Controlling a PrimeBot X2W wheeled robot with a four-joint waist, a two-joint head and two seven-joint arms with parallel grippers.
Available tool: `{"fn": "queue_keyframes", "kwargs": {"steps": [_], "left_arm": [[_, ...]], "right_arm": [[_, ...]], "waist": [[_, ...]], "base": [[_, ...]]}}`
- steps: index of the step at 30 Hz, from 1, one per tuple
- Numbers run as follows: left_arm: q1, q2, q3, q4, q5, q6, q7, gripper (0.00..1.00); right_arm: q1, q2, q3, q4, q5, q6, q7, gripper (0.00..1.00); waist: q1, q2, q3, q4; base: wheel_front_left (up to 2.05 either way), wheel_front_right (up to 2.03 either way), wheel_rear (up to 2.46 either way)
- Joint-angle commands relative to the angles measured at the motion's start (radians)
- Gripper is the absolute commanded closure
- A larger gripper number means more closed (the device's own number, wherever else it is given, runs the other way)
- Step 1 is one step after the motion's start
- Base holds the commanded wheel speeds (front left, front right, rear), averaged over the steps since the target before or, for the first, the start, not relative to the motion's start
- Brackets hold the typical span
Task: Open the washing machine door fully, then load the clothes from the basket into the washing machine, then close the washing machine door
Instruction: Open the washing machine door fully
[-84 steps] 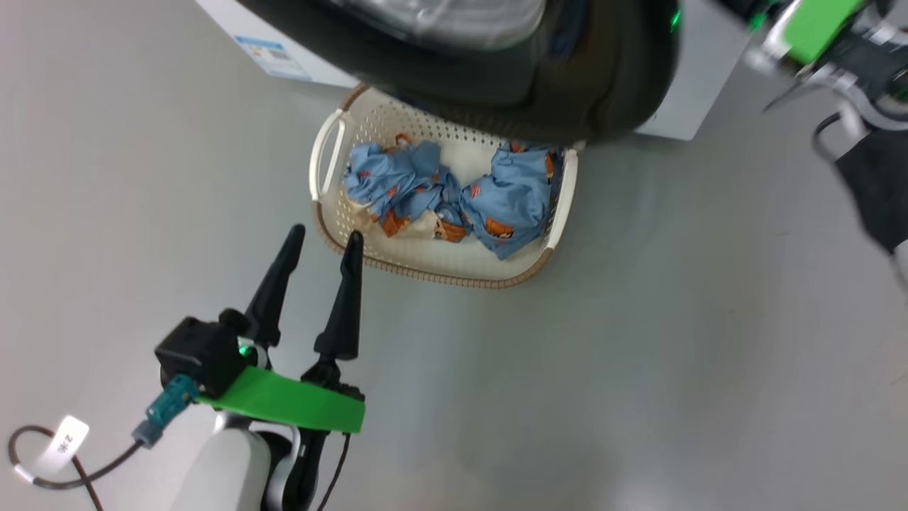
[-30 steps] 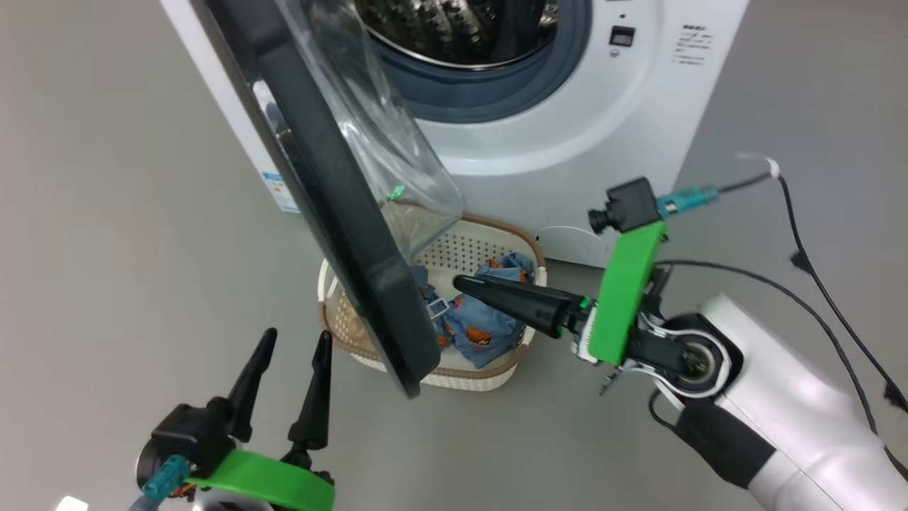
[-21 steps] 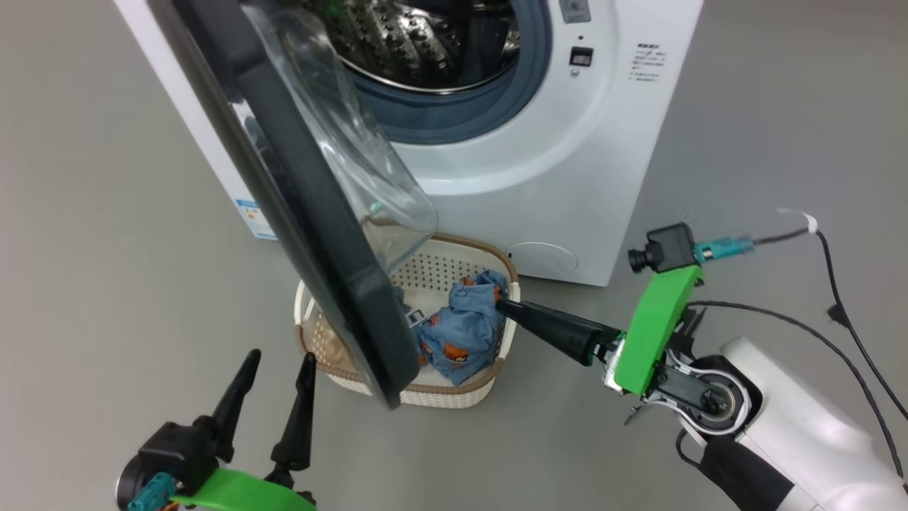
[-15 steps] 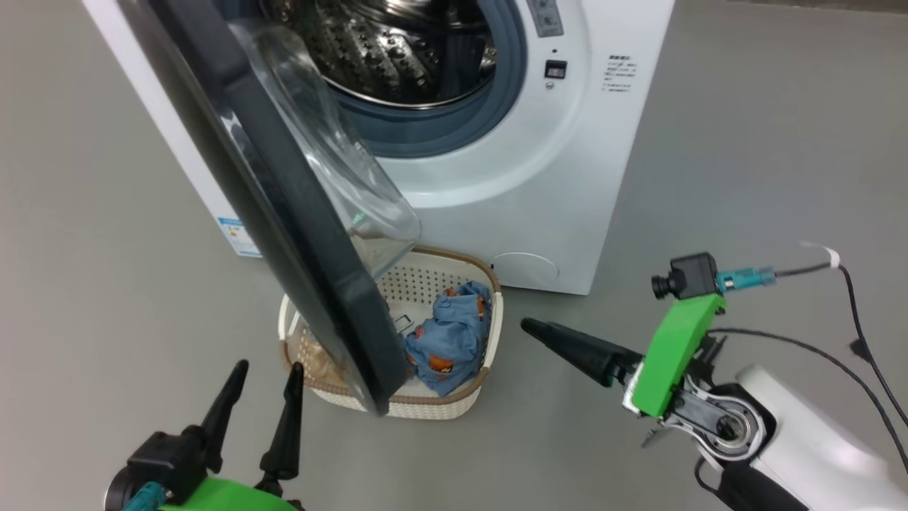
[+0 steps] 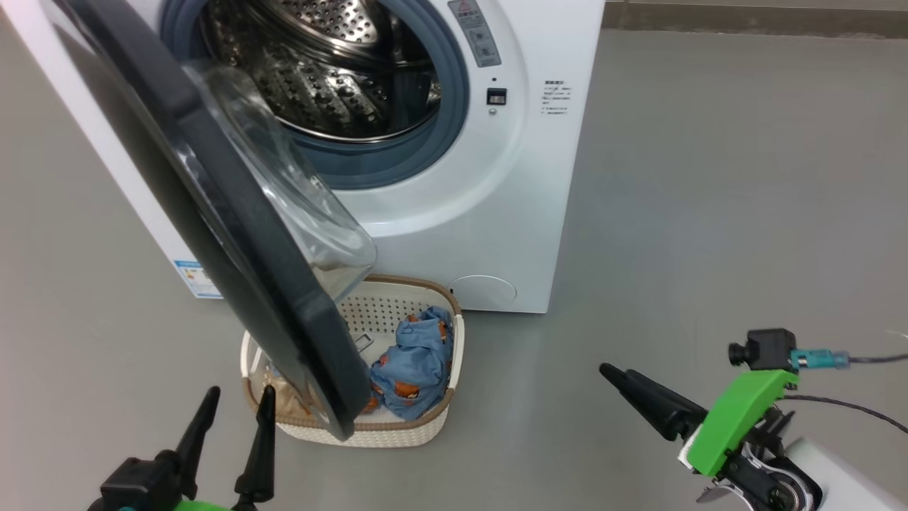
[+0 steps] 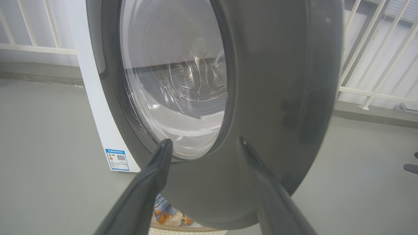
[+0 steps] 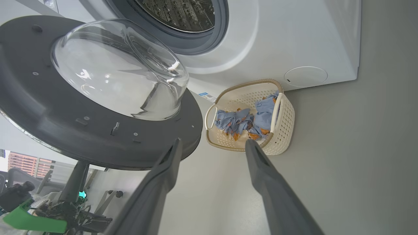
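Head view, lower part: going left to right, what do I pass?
left gripper, jaws open → lower edge of the washing machine door → clothes → right gripper

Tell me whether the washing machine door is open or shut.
Open. The washing machine door stands swung out from the front, the steel drum exposed, its lower edge above the basket.

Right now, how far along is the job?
Done: washing machine door open, though it overhangs the basket. In hand: nothing; left gripper and right gripper fingers spread, empty. Left: clothes lie in the basket, none visible in the drum; then close the door.
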Motion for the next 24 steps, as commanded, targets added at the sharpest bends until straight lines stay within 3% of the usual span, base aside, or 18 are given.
{"fn": "queue_keyframes", "kwargs": {"steps": [1,18,20,24], "left_arm": [[-0.015,0.019,0.043,-0.027,0.004,-0.002,-0.006,0.00],[0.008,0.019,0.078,-0.026,0.009,-0.002,-0.006,0.00],[0.009,0.019,0.080,-0.027,0.010,-0.002,-0.006,0.00],[0.010,0.020,0.086,-0.030,0.010,-0.002,-0.006,0.00]], "right_arm": [[0.018,-0.021,0.008,-0.013,-0.014,0.003,-0.028,0.00],[0.090,-0.101,0.059,0.076,-0.197,0.003,-0.355,0.00],[0.098,-0.093,0.025,0.092,-0.236,0.003,-0.361,0.00],[0.136,-0.053,-0.149,0.078,-0.382,0.003,-0.362,0.00]], "waist": [[-0.0001,0.0000,-0.008,-0.016],[-0.0001,0.0000,-0.015,-0.065],[-0.0001,0.0000,-0.016,-0.067],[-0.0001,0.0000,-0.015,-0.071]], "base": [[0.00,0.00,0.00],[0.00,0.00,0.00],[0.00,0.00,0.00],[0.00,0.00,0.00]]}}
